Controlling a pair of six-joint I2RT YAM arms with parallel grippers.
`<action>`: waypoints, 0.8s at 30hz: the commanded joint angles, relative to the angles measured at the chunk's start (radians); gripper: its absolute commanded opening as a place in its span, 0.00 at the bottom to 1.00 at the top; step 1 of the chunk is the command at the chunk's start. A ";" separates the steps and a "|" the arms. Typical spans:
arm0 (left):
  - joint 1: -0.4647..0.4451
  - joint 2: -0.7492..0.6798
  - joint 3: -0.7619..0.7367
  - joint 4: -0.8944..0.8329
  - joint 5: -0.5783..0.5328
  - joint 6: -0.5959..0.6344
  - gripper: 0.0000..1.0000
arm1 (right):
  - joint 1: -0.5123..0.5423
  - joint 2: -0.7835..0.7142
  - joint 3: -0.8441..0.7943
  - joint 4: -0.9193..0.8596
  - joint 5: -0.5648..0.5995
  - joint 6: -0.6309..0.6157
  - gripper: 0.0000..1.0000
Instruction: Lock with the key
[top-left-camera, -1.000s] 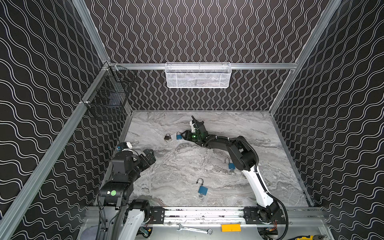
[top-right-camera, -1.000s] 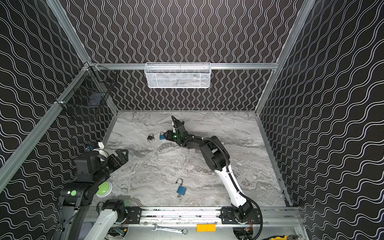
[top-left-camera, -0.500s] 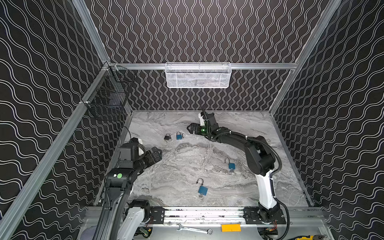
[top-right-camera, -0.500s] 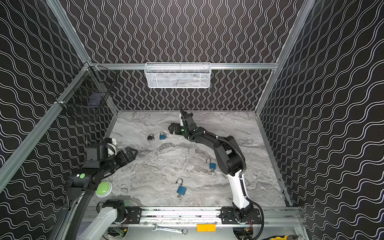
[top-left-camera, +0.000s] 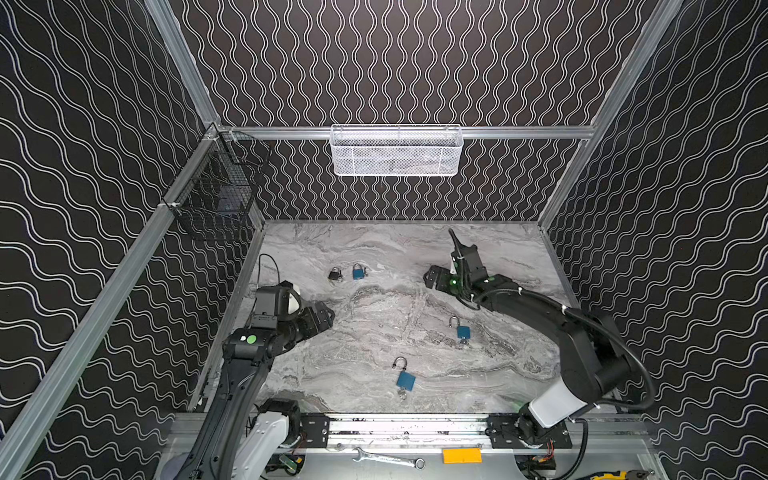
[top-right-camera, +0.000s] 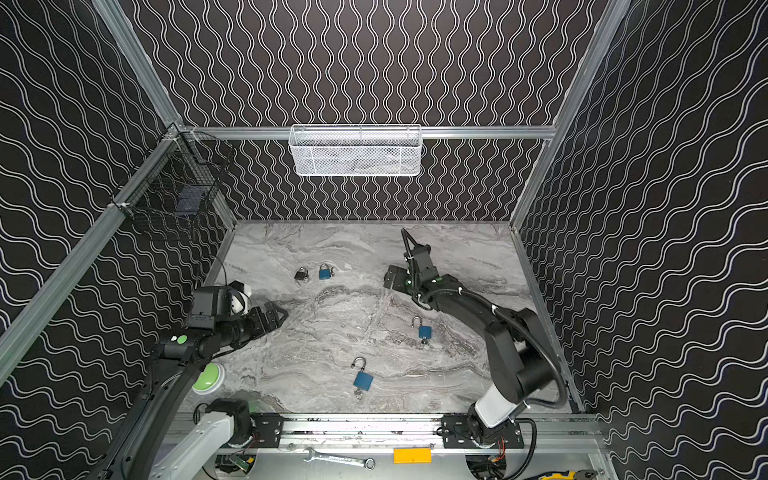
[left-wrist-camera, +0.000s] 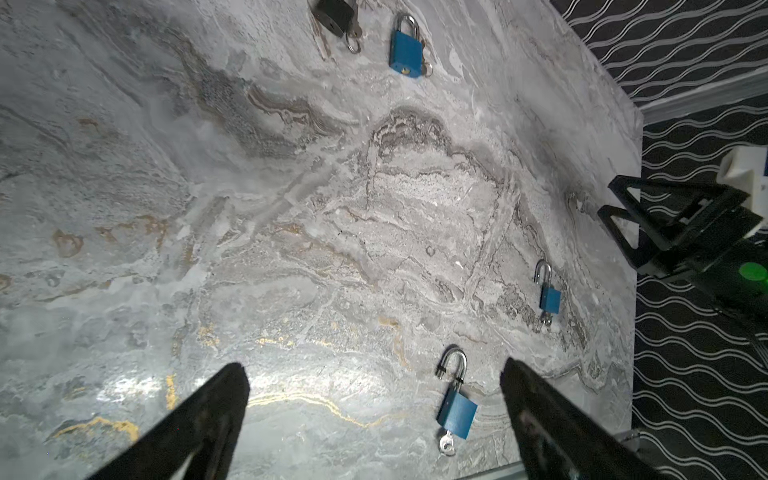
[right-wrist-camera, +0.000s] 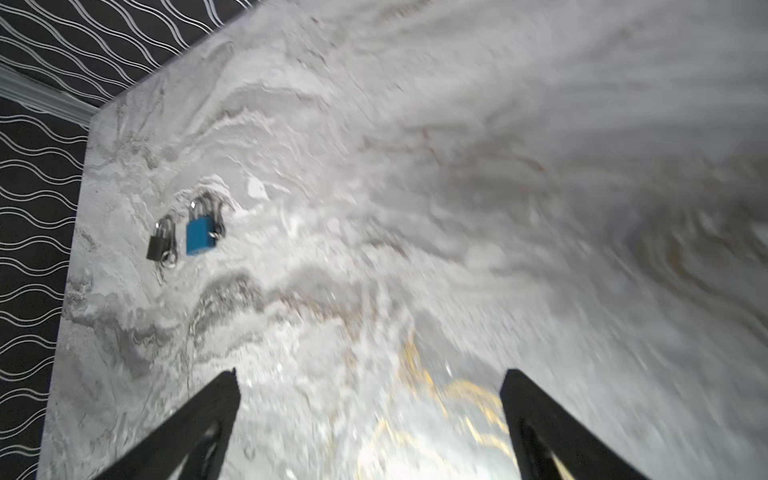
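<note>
A grey marble table (top-left-camera: 415, 249) inside dark wave-patterned walls, two black robot arms reaching in. The left gripper (top-left-camera: 328, 318) hovers over the table's left side, fingers spread apart and empty. The right gripper (top-left-camera: 431, 277) hangs over the back, just right of the middle, fingers also wide apart, holding nothing; its wrist view is smeared with blur. Four padlocks lie flat. The front blue padlock (top-left-camera: 405, 379) sits near the front middle, shackle sprung open, a key (left-wrist-camera: 446, 446) poking from its base. The right blue padlock (top-left-camera: 462, 331) lies between it and the right gripper, shackle raised; what hangs at its base is too small to name. Toward the back, left of centre, a black padlock (top-left-camera: 335, 274) and the back blue padlock (top-left-camera: 358, 272) lie just beside each other, the black one cut off at the left wrist view's edge
</note>
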 joint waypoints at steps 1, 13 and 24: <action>-0.067 0.022 -0.007 0.051 -0.051 -0.012 0.99 | -0.015 -0.069 -0.079 -0.026 0.023 0.038 1.00; -0.481 0.265 0.073 0.160 -0.244 -0.144 0.99 | -0.026 -0.315 -0.320 -0.068 0.021 0.106 1.00; -0.817 0.560 0.198 0.137 -0.368 -0.196 0.96 | -0.027 -0.529 -0.411 -0.192 0.066 0.142 1.00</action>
